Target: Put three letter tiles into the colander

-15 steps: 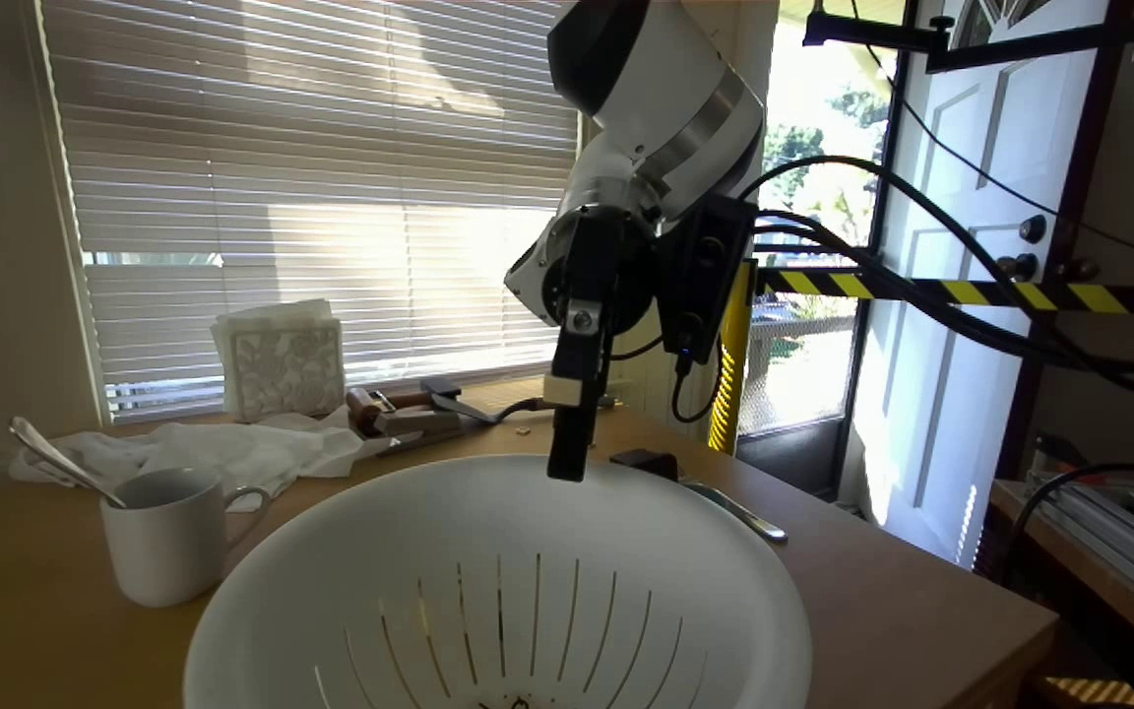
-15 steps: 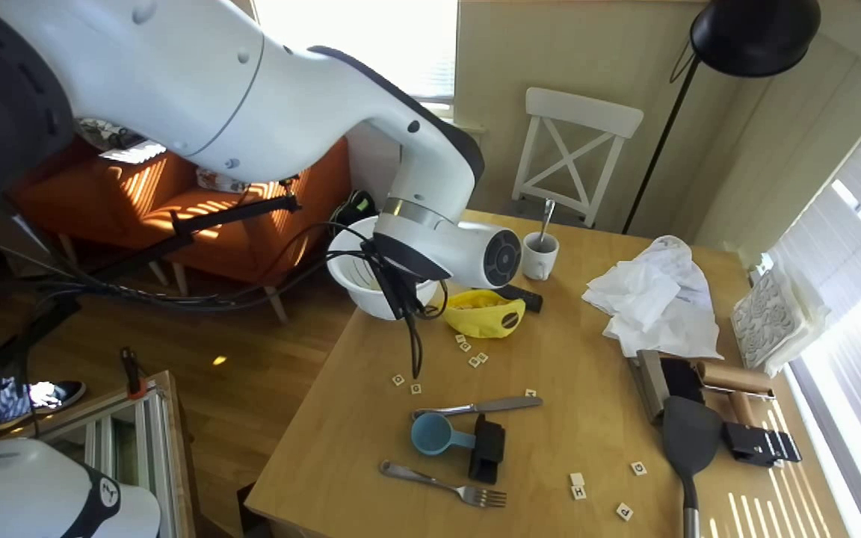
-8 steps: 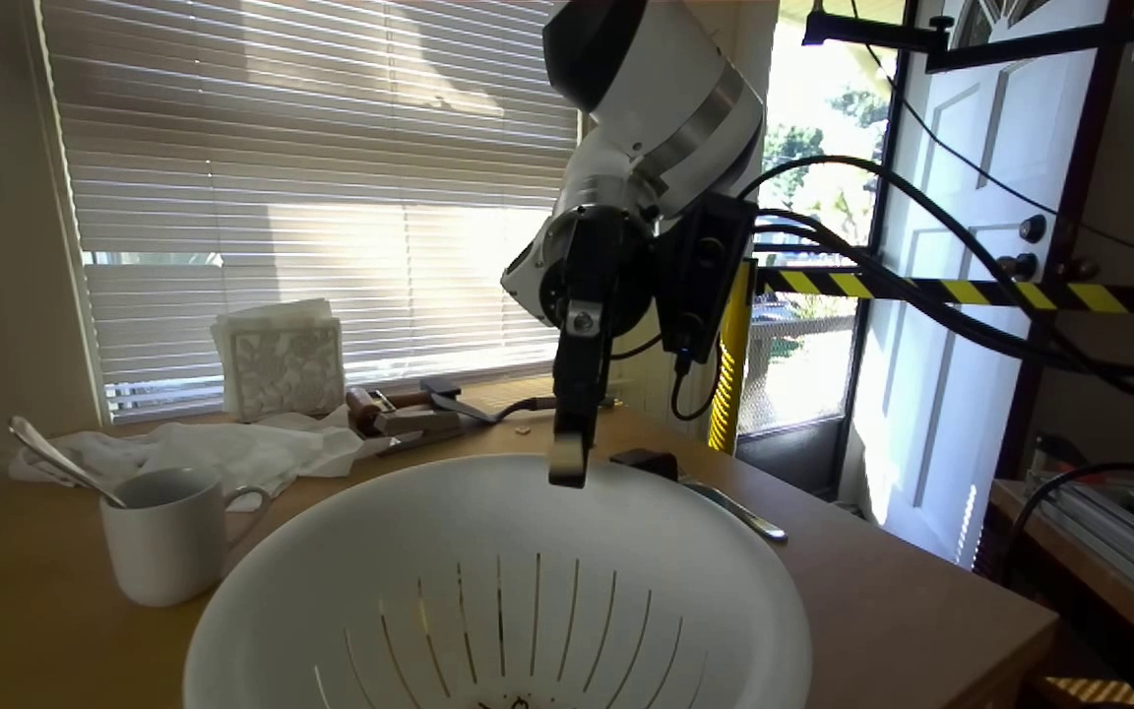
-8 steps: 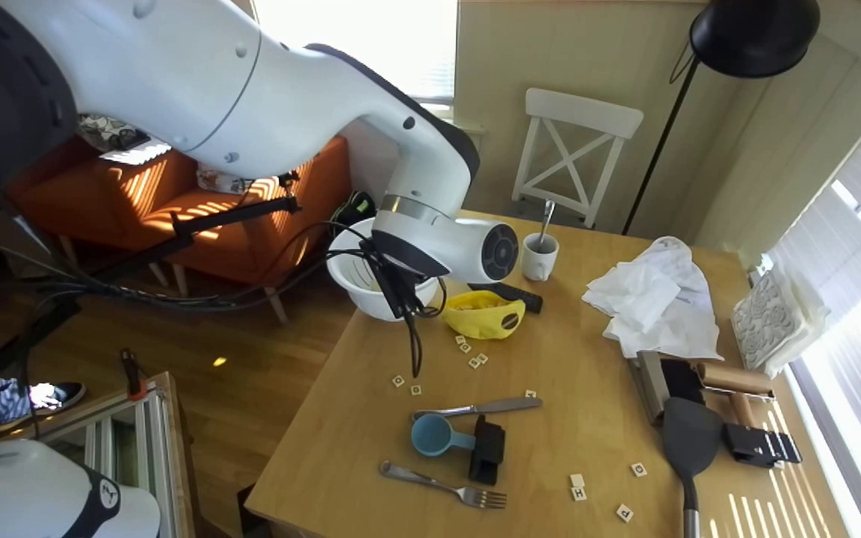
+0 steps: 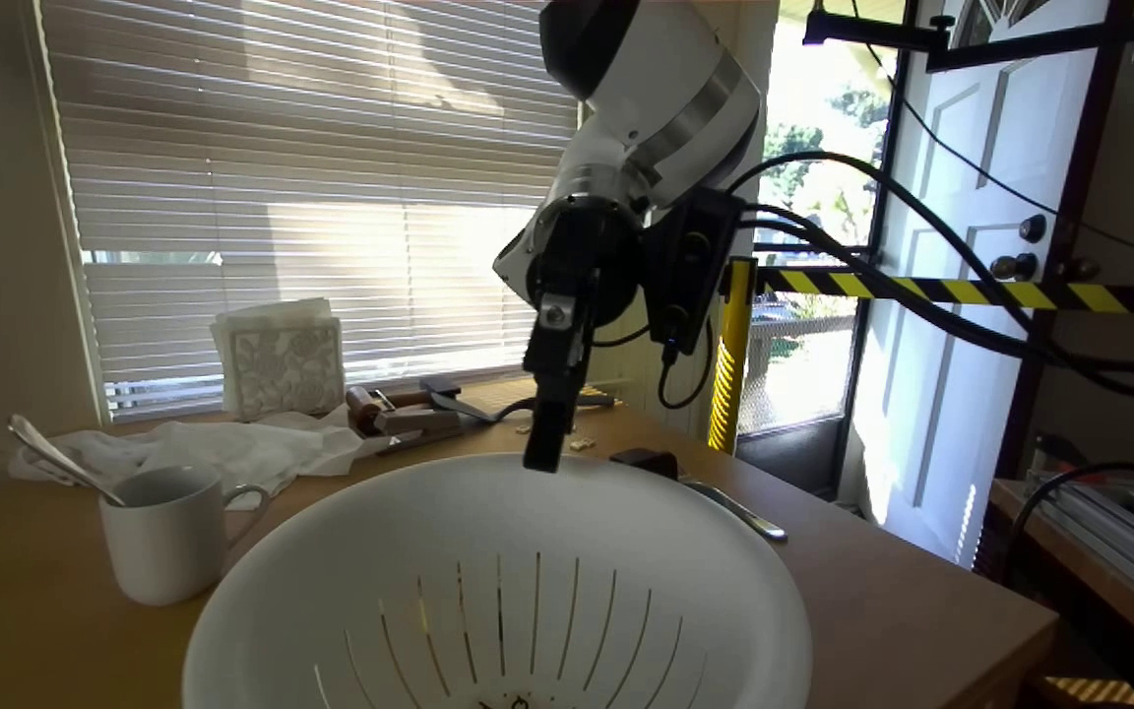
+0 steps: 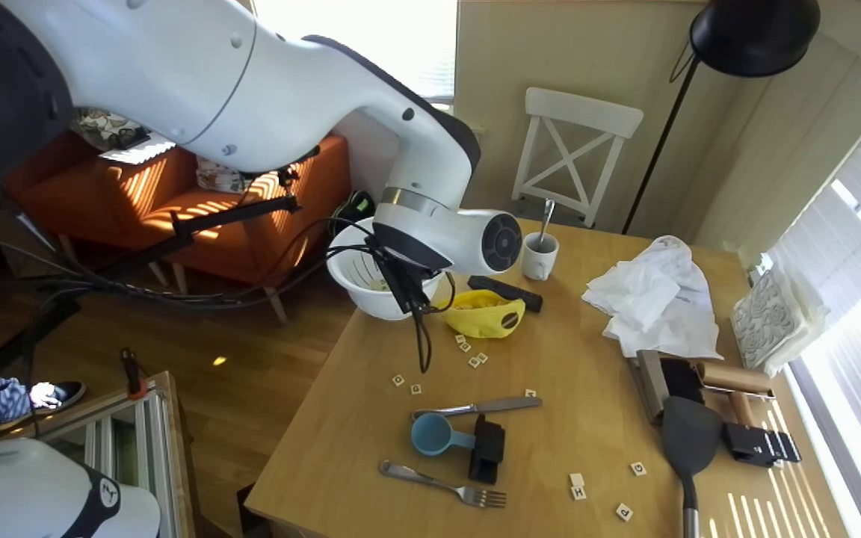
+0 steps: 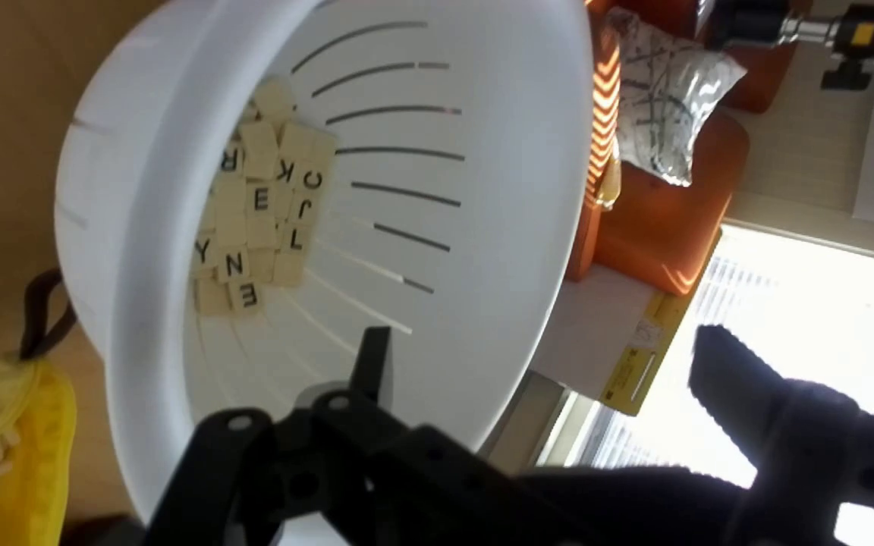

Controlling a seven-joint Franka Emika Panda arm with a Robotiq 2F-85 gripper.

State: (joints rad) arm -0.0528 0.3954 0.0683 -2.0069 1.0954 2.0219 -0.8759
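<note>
The colander (image 5: 498,522), a big white slotted bowl, stands at the table edge in both exterior views (image 6: 382,305). In the wrist view (image 7: 513,189) its base holds a heap of letter tiles (image 7: 259,201), among them R, E, K, N, Y and L. My gripper (image 5: 541,461) is above the colander, close to its far rim in an exterior view. In the wrist view the gripper (image 7: 539,341) has its fingers wide apart with nothing between them. Loose letter tiles lie on the table, such as one near the fork (image 6: 415,389) and one marked H (image 6: 578,493).
A yellow pouch (image 6: 479,320) with tiles stands beside the colander. A remote (image 6: 531,300) and a white mug with a spoon (image 6: 539,261) are near it. A knife (image 6: 505,404), blue scoop (image 6: 430,434), fork (image 6: 430,482), spatula (image 6: 688,437) and crumpled paper (image 6: 647,299) lie about.
A pale tile at the gripper's fingers dropped down toward the colander and no longer shows there. The gripper has since shifted slightly left in an exterior view.
</note>
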